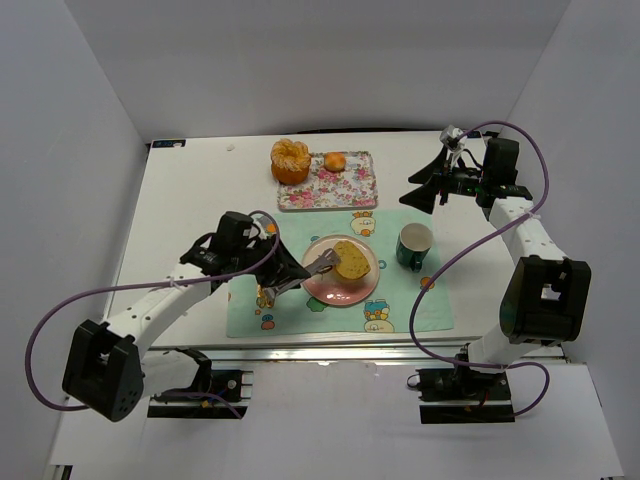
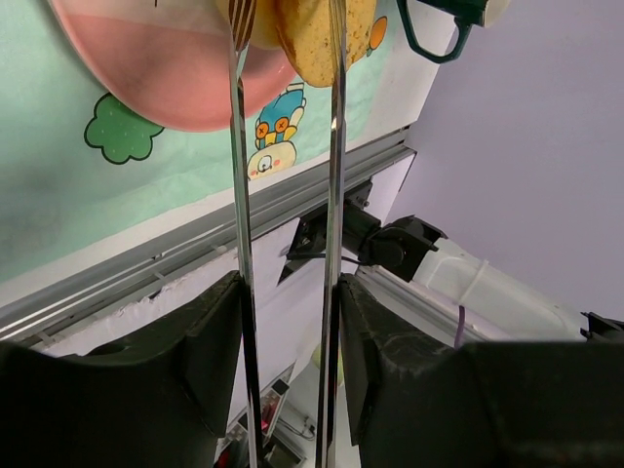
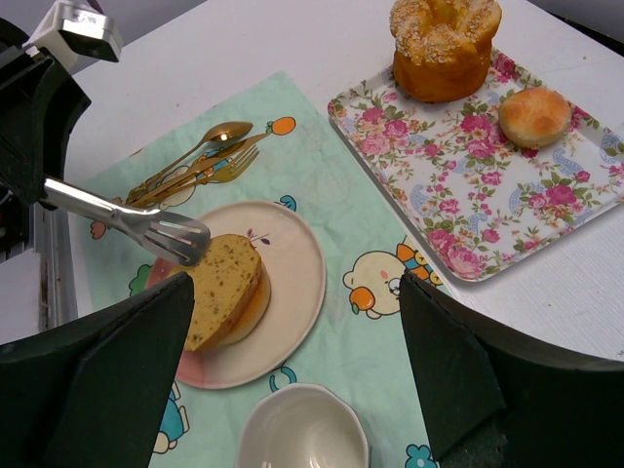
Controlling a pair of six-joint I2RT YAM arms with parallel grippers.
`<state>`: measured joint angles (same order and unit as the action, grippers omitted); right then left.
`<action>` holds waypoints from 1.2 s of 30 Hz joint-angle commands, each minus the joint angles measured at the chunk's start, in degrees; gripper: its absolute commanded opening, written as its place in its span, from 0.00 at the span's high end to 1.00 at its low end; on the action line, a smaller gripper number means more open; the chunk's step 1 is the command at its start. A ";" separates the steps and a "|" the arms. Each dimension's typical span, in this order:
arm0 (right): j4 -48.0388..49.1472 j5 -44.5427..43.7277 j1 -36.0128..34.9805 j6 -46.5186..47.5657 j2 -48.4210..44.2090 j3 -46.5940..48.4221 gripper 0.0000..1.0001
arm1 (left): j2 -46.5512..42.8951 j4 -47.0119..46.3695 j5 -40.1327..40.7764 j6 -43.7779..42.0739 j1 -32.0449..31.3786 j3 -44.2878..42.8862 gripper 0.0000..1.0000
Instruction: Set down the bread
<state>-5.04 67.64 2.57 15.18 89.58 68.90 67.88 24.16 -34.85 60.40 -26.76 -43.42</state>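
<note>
A slice of speckled yellow bread [image 1: 351, 260] [image 3: 222, 285] lies on a pink plate [image 1: 362, 287] [image 3: 292, 292] in the middle of a mint placemat [image 1: 400, 300]. My left gripper [image 1: 283, 275] [image 2: 290, 292] is shut on the handles of metal tongs [image 1: 318, 266] [image 2: 239, 146] [image 3: 127, 222]. The tongs' arms stand apart, and their slotted tip sits at the bread's left edge. In the left wrist view one arm crosses over the bread [image 2: 312, 39]. My right gripper [image 1: 425, 190] [image 3: 295, 292] hangs open, high at the back right, holding nothing.
A floral tray [image 1: 352, 190] [image 3: 468, 195] at the back carries a ring cake [image 1: 290, 160] [image 3: 444, 44] and a small bun [image 1: 335, 161] [image 3: 534, 115]. A green mug [image 1: 414, 246] [image 3: 302, 429] stands right of the plate. Gold cutlery [image 1: 362, 225] [image 3: 190, 166] lies left of the plate.
</note>
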 commanded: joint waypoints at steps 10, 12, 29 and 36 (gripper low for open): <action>-0.32 0.74 0.16 0.46 0.15 0.71 0.11 | -4.95 9.21 1.37 -3.09 1.54 -6.06 0.48; -0.24 0.83 0.24 0.46 0.33 0.71 0.11 | -5.21 12.21 1.28 -4.58 2.06 -6.94 0.48; -1.38 0.48 0.16 2.05 -0.28 1.14 0.11 | -1.61 16.53 15.36 -15.21 9.18 -23.10 0.88; -1.47 0.92 -0.02 2.22 -0.28 1.23 0.11 | -4.86 -1.52 33.43 -40.20 14.01 -13.75 0.92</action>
<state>-6.31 67.66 2.57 16.25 89.60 68.90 65.32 33.21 -11.20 36.51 -13.96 -62.39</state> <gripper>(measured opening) 0.895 0.300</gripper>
